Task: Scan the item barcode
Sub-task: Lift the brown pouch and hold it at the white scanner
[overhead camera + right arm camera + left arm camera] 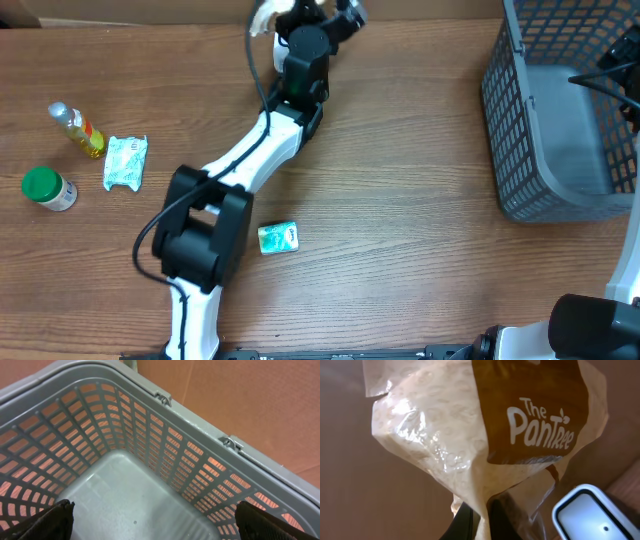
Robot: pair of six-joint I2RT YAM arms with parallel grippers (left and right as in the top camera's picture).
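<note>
The item is a crinkly clear and brown bag (470, 435) printed "The PanTree"; its barcode is not in view. My left gripper (485, 512) is shut on the bag's lower edge, pinching the film between two dark fingers. Overhead, the left arm reaches to the table's far edge, where the bag (262, 18) shows pale beside the left gripper (300, 18). A white-rimmed device with a pale window (592, 516) lies just to the right of the bag. My right gripper (155, 515) hangs open above the grey basket (190, 410), with nothing between its fingers.
The grey mesh basket (560, 140) stands at the right edge of the table. At the left lie a green-capped jar (48, 188), a small bottle of yellow liquid (78, 130) and a white-green packet (126, 162). A green packet (278, 238) sits near the left arm's base.
</note>
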